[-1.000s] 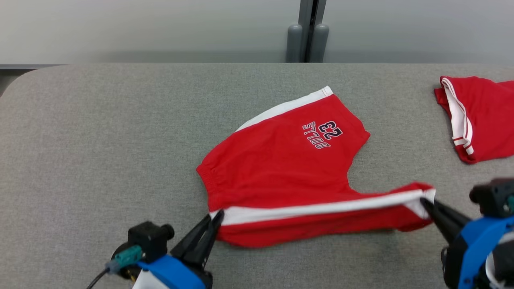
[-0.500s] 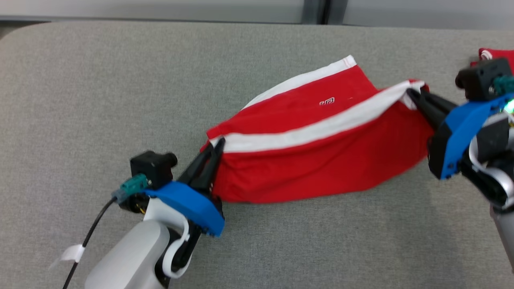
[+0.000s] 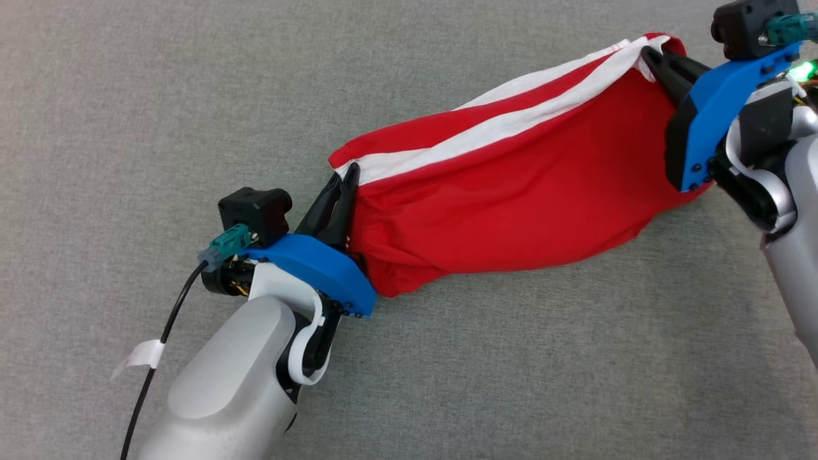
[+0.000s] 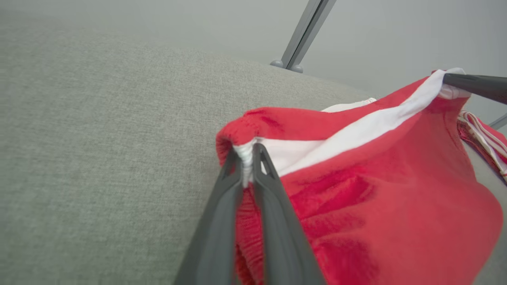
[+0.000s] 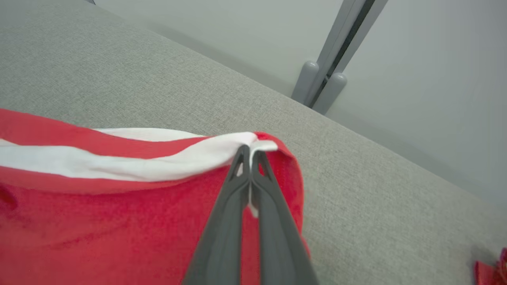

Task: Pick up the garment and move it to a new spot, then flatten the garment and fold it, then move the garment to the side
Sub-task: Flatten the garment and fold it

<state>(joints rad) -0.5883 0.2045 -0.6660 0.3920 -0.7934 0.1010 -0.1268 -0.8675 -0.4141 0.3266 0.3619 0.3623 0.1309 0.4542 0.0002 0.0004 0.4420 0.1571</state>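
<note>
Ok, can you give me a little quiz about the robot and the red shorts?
1. True or false: the left tool and the right tool are both shut on the red shorts.
2. Pick one: what colour is the stripe running along the shorts from one tool to the other? A blue, B white, C green.
3. Fill the gap: the table under the shorts is covered in ___ cloth.

Key: 1 true; 2 B; 3 grey.
</note>
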